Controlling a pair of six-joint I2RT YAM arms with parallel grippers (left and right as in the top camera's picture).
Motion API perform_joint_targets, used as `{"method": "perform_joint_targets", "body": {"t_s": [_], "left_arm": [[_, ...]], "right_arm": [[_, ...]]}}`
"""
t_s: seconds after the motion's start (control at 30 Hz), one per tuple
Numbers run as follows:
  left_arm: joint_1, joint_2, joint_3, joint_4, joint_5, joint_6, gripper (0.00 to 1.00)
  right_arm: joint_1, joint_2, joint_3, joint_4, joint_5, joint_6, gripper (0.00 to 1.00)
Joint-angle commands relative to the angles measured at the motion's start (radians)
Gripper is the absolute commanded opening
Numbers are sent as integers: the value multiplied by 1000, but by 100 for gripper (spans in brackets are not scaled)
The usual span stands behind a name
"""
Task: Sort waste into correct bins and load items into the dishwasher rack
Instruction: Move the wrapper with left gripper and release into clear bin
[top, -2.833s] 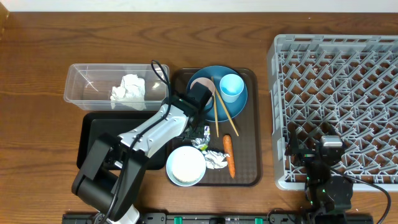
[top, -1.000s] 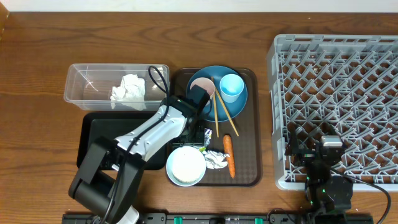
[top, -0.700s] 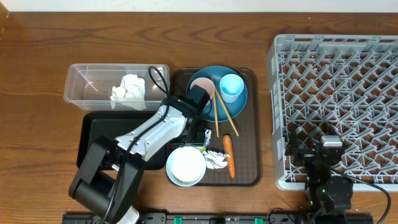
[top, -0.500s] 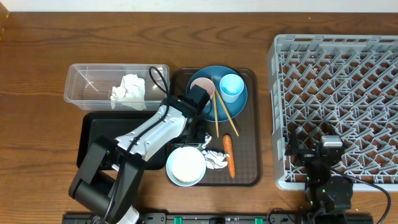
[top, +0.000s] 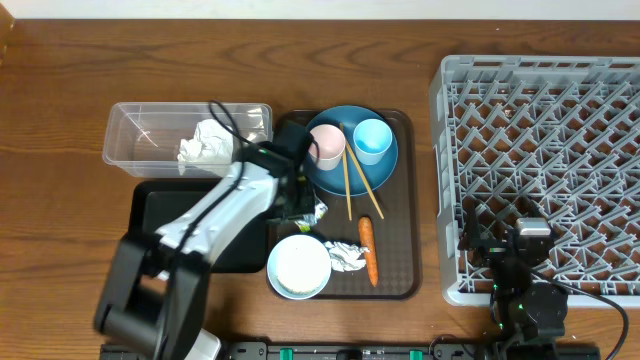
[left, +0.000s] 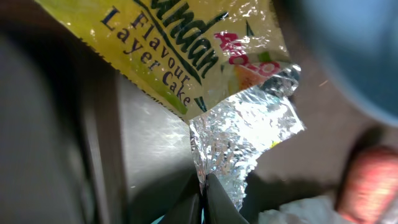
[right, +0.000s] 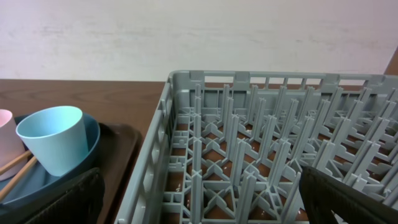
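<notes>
Left pincer (left: 202, 186) clenched on yellow-green wrapper (left: 186, 56), right pincer (right: 199, 202) released; one paper wad (top: 205, 142) in clear tub (top: 150, 132), carrot (top: 368, 248) & blue plate (top: 378, 176) left on tray (top: 400, 250), dishwasher rack (top: 540, 170) unloaded.

We note left gripper (left: 202, 198) now pinched tight on yellow-green wrapper (left: 239, 127), jaws apart a second ago. Left arm (top: 215, 205) swung toward left edge of brown tray (top: 395, 250), wrapper drawn slightly away from white bowl (top: 298, 266). Pinkish-white cup (top: 326, 146) now uncovered
</notes>
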Motion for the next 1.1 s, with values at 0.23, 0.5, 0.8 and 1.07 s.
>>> {"method": "perform_joint_targets", "body": {"t_s": [0.23,0.5,0.8,1.07], "left_arm": [[158,-283,37,35,-14,25,6],[303,-344,36,163,-143,24,6],[346,-216,36,225,-172,23,7],[356,-93,36,278,-251,-18,8]], "right_arm": [[-13,-1,-1,-4,0,-8,99],[-13,-1,-1,-4,1,-8,99],[-13,-1,-1,-4,0,-8,99],[-13,-1,-1,-4,0,-8,99]]}}
